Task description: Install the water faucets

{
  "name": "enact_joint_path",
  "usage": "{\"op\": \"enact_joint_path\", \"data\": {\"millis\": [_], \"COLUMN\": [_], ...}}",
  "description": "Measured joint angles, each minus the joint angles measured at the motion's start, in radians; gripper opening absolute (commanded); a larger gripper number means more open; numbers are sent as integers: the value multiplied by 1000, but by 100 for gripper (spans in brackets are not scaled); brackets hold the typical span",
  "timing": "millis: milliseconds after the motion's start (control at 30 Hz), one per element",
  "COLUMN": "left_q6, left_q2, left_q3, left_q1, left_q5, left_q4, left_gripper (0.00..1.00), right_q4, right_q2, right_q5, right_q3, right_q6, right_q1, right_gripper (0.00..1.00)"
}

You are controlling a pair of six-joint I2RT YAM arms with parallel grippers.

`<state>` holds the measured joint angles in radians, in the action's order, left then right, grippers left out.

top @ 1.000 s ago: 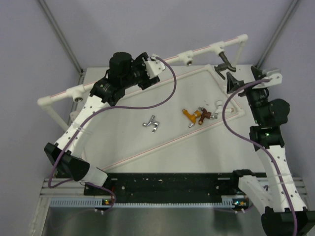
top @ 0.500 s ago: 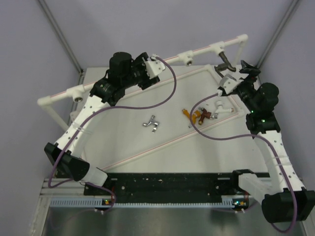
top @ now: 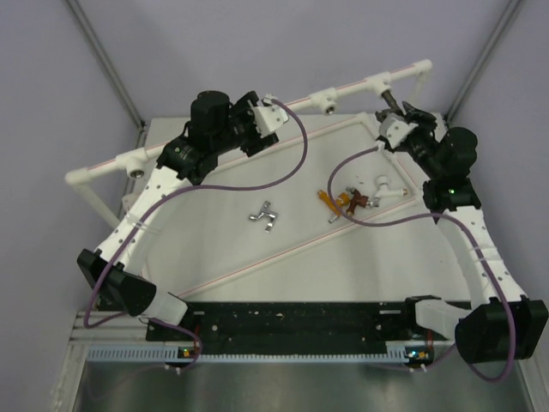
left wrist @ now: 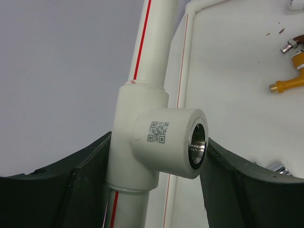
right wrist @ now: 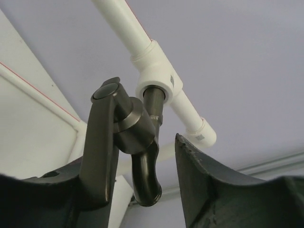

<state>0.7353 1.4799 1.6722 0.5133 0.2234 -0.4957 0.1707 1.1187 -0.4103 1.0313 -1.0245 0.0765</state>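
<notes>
A dark grey faucet (right wrist: 135, 128) is screwed into a white socket (right wrist: 154, 78) on the back pipe, spout hanging down. My right gripper (right wrist: 133, 156) straddles it: the left finger lies against the lever handle, and a gap separates the right finger (right wrist: 209, 180) from the spout. From above, this gripper (top: 399, 116) hides most of that faucet (top: 388, 96). On the table lie silver (top: 265, 215), orange-gold (top: 330, 202), reddish-brown (top: 356, 202) and white (top: 383, 184) faucets. My left gripper (left wrist: 159, 142) is clamped across an empty pipe socket (left wrist: 166, 137).
The white pipe frame (top: 171, 148) runs along the back and down the right side. It carries more sockets, one at mid-back (top: 328, 99) and one at the left (top: 135, 170). Purple cables loop over the table from both arms.
My right gripper has swung left and back from beside the pipe's corner onto the dark grey faucet, and its jaws have narrowed around it. The left arm has not moved.
</notes>
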Motion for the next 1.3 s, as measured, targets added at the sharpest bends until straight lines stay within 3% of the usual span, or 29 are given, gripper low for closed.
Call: {"op": "enact_joint_path", "data": {"millis": [133, 267, 433, 633, 867, 967, 1033, 1100, 1133, 1300], "left_q6": [0, 0, 1, 8, 13, 11, 11, 11, 11, 11], "left_q2": [0, 0, 0, -2, -6, -6, -6, -6, -6, -5], "left_q3": [0, 0, 0, 0, 0, 0, 0, 0, 0, 0], "left_q1": [0, 0, -2, 0, 8, 8, 9, 9, 9, 9], "left_q5": [0, -4, -4, 0, 12, 11, 12, 12, 12, 11], "left_q4": [1, 1, 1, -7, -20, -18, -16, -16, -15, -13], "left_gripper": [70, 70, 70, 70, 70, 70, 70, 70, 70, 70], "right_q4": [1, 19, 78, 315, 525, 562, 566, 566, 563, 539], "right_q2": [26, 35, 34, -7, -10, 11, 16, 16, 16, -6], "right_q5": [-10, 12, 63, 242, 415, 436, 451, 470, 479, 518], "right_q3": [21, 37, 19, -138, -306, -321, -328, -332, -333, -370], "right_q6": [166, 367, 704, 1398, 2331, 2567, 2675, 2751, 2774, 2755], "right_q1": [0, -4, -9, -11, -12, -8, -4, 0, 0, -1], "right_gripper": [28, 0, 0, 0, 12, 23, 35, 59, 99, 99]}}
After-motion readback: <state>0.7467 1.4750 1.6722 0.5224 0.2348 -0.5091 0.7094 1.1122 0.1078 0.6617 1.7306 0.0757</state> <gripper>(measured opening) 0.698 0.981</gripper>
